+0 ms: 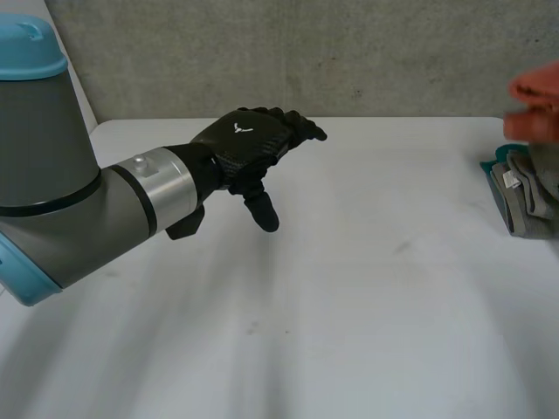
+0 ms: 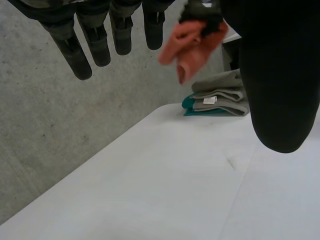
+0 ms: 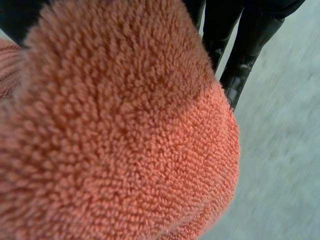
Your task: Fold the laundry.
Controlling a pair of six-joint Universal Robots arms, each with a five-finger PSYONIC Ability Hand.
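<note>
My left hand [image 1: 249,144] hovers open over the white table [image 1: 349,297], left of the middle, with its fingers [image 2: 95,40] straight and nothing in it. An orange terry towel [image 1: 537,105] hangs in the air at the table's far right. In the left wrist view my right hand [image 2: 202,15] is shut on the top of this orange towel [image 2: 190,47], which dangles above a stack of folded cloths [image 2: 217,100]. In the right wrist view the orange towel [image 3: 115,130] lies bunched under the palm, with the hand's fingers [image 3: 245,45] beside it.
The stack of folded grey and teal cloths [image 1: 524,196] lies at the table's right edge, under the held towel. A grey concrete wall [image 1: 306,52] runs behind the table's far edge.
</note>
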